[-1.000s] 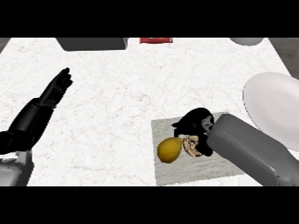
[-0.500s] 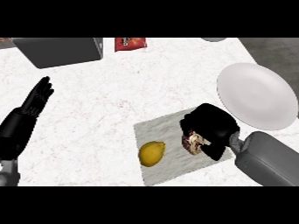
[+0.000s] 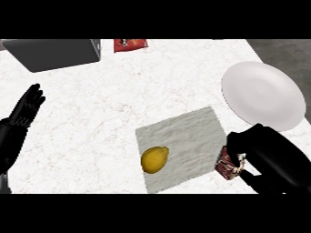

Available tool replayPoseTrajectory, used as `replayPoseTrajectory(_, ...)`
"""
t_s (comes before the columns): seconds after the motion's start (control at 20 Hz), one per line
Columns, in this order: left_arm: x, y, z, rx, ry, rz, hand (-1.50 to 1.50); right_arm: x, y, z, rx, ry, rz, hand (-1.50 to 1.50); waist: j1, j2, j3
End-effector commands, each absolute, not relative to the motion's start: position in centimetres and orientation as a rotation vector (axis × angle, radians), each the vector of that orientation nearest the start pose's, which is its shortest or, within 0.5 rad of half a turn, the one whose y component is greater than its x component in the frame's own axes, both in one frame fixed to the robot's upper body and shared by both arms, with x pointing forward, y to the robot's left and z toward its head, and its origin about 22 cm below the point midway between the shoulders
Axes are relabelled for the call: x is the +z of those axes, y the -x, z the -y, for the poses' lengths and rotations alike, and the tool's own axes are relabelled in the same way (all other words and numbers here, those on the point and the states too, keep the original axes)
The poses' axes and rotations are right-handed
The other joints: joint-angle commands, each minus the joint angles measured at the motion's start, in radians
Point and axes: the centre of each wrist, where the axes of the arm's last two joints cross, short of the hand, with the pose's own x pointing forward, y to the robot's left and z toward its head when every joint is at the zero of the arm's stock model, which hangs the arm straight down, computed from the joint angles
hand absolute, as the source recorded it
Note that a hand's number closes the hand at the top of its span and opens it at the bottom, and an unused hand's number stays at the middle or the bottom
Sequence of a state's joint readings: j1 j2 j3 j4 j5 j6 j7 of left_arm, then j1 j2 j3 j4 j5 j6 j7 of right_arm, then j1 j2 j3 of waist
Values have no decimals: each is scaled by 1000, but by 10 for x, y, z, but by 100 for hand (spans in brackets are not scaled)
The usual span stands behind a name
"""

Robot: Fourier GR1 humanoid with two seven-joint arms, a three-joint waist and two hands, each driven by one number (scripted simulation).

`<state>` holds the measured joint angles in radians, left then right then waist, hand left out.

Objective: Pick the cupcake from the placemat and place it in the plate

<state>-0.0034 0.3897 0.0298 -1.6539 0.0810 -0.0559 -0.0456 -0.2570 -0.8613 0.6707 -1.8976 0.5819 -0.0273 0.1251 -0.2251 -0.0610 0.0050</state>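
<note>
Where the right hand (image 3: 273, 155) curls, fingers enclose the cupcake (image 3: 227, 165) (half-hidden).

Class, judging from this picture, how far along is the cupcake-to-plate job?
Done: the right hand has its fingers curled round the cupcake. In hand: it is at the right edge of the placemat, short of the plate. Left: bring it over the plate and release.

counter (image 3: 118, 100): white, faint reddish veins. placemat (image 3: 185, 134): pale grey, woven texture. plate (image 3: 262, 95): plain white. lemon (image 3: 155, 159): yellow. cupcake (image 3: 226, 164): reddish brown. box (image 3: 51, 54), upper left: dark grey.
</note>
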Motion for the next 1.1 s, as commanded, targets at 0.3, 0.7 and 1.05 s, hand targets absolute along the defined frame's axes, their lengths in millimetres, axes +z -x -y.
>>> replayPoseTrajectory(0.3, 60, -241, -304, -339, -161, 1724, 0, 138, -167, 289, 1319, 922, 1755, 150, 68, 34, -2)
replayPoseTrajectory(0.7, 72, -265, -268, -438, -54, 1766, 0, 121, -153, 348, 1104, 1012, 1686, 150, 178, 58, -4)
replayPoseTrajectory(1.05, 75, -273, -271, -445, -15, 1772, 0, 99, -169, 394, 899, 1002, 1752, 150, 223, 62, -4)
